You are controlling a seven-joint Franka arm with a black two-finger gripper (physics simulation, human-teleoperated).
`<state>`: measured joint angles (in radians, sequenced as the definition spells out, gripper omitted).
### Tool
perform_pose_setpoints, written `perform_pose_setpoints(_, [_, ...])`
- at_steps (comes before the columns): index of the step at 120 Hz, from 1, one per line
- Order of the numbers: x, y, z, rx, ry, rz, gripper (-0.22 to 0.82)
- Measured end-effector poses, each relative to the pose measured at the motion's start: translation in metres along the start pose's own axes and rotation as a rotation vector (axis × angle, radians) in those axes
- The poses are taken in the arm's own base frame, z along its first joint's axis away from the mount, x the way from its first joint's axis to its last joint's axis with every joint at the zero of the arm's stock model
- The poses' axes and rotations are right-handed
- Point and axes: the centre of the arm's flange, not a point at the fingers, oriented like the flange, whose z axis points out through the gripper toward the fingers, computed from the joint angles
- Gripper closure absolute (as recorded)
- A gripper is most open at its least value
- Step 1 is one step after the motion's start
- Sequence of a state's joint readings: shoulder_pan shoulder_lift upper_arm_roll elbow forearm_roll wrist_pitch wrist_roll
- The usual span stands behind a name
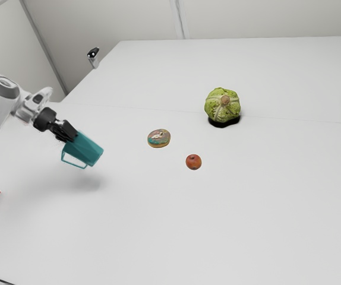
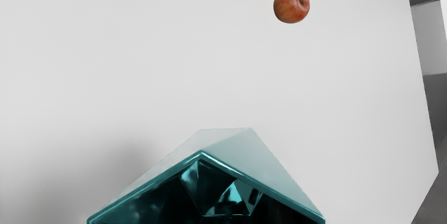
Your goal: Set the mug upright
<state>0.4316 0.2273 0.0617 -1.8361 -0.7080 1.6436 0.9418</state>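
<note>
One teal mug [image 1: 86, 148] hangs in the grasp of your gripper [image 1: 70, 132], which is closed on it at the rim end; you have it clear of the table [image 1: 158, 228], with a soft shadow [image 1: 82, 183] below. It leans, its base [image 1: 97, 157] down toward the exterior view's right and its handle [image 1: 74, 165] on the underside, and in the wrist view you look past the rim [image 2: 201, 153] into the dark hollow. Expect it to be stiff and fairly light, but glossy enough to slip or turn in your grasp, and perhaps brittle if you knock it. The rim end looks a fair hold, since it leaves the base free; you probably need to swing the base underneath, lower gently and release once it sits flat. Farther out you have the donut [image 1: 158, 138], then the apple [image 1: 193, 162], and farthest the cabbage [image 1: 222, 105]
</note>
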Motion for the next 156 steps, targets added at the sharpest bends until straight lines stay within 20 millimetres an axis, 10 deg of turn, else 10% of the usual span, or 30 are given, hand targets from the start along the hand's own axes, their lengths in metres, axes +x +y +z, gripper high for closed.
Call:
perform_pose_setpoints(23, [0.073, 0.062, 0.064, 0.334, -0.226, 0.218, 0.77])
perform_pose_setpoints(43, [0.098, 0.087, 0.101, 0.534, -0.268, 0.299, 0.77])
perform_pose_setpoints(88, [0.089, 0.061, 0.145, 0.666, -0.284, 0.179, 0.77])
perform_pose_setpoints(99, [0.089, 0.059, 0.150, 0.672, -0.275, 0.149, 0.58])
perform_pose_setpoints(128, [0.091, 0.061, 0.146, 0.689, -0.236, 0.086, 0.20])
perform_pose_setpoints(156, [0.116, 0.147, 0.047, 0.726, -0.162, 0.072, 0.08])
